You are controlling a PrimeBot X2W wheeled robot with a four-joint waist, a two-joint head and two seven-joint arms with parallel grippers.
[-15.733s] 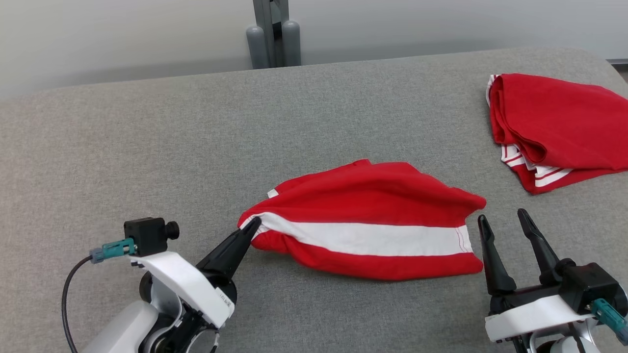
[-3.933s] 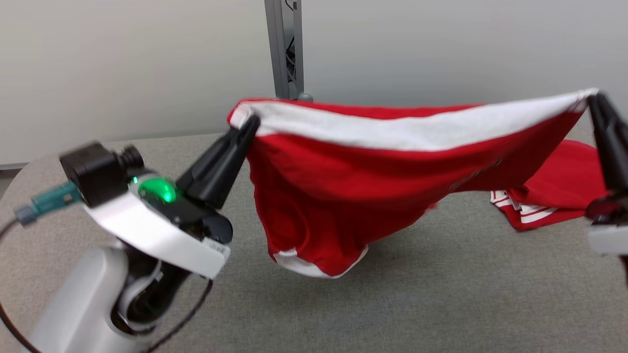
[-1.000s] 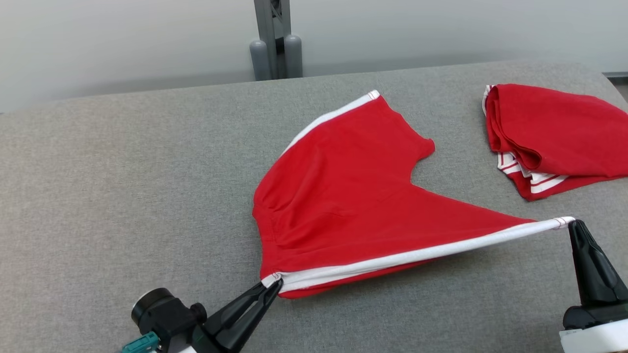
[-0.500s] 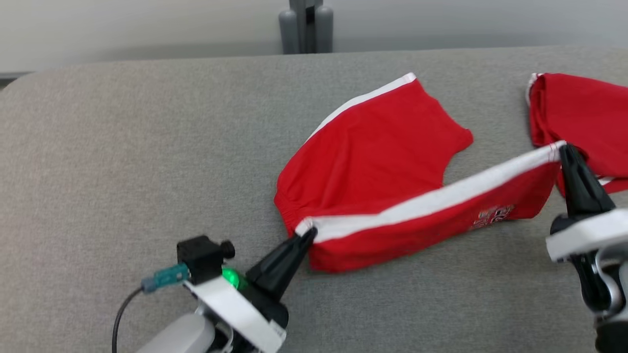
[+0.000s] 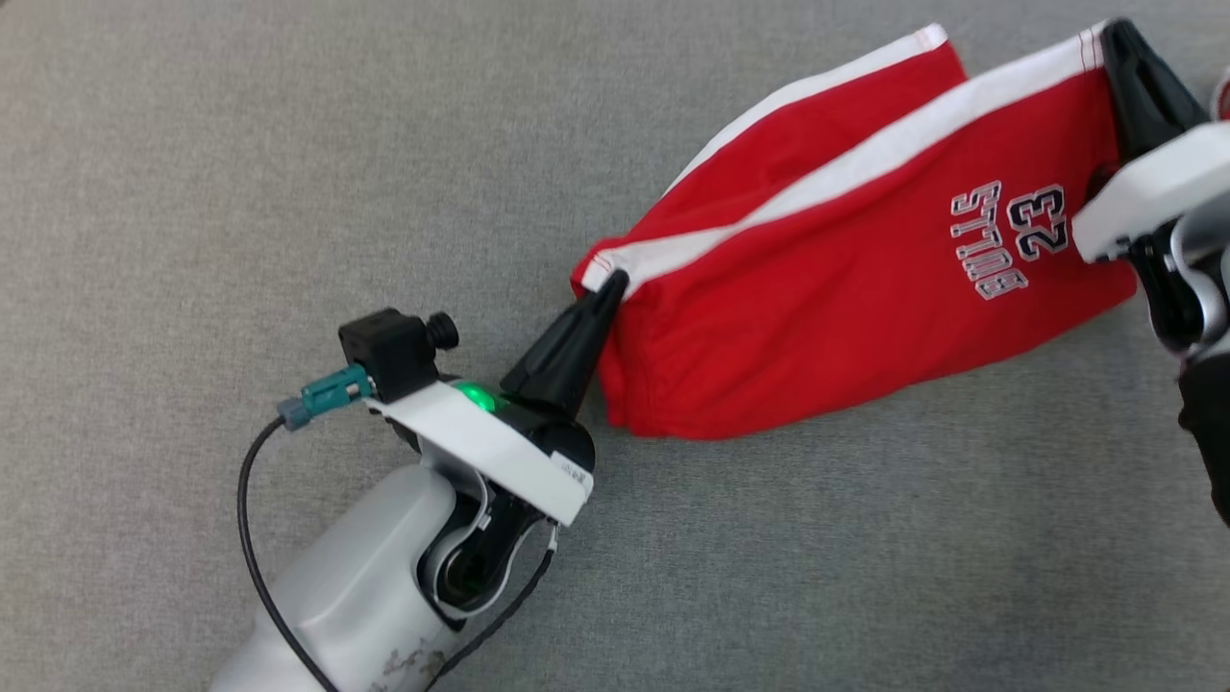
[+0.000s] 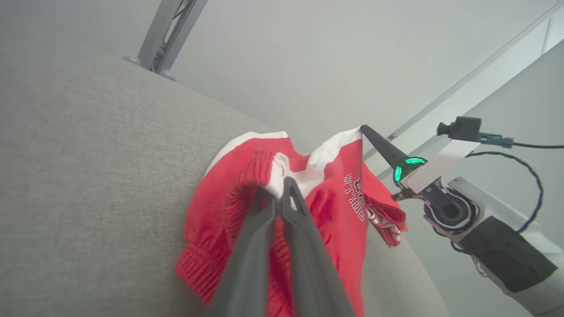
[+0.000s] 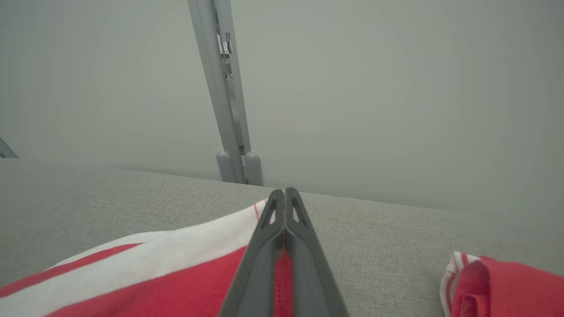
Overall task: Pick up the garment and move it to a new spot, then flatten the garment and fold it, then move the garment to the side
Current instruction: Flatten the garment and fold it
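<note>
Head view: I see the red shorts (image 5: 846, 308) on the grey table (image 5: 288, 144) at 1 o'clock, folded over, "23" print up. Left gripper (image 5: 613, 282) is pinched closed on the 9 o'clock end of the white stripe (image 5: 913, 142). Right gripper (image 5: 1115, 37) is clamped closed on its 2 o'clock end. Right wrist view: another red garment (image 7: 506, 286) at 4 o'clock.

surface: grey woven-fabric table (image 5: 192, 144), kinda felt-looking | behind it: plain pale grey wall (image 7: 396, 88) | furniture: grey metal post (image 7: 222, 97) just past the far edge, two rounded stubs (image 7: 253, 169) at its base | light: soft, even
</note>
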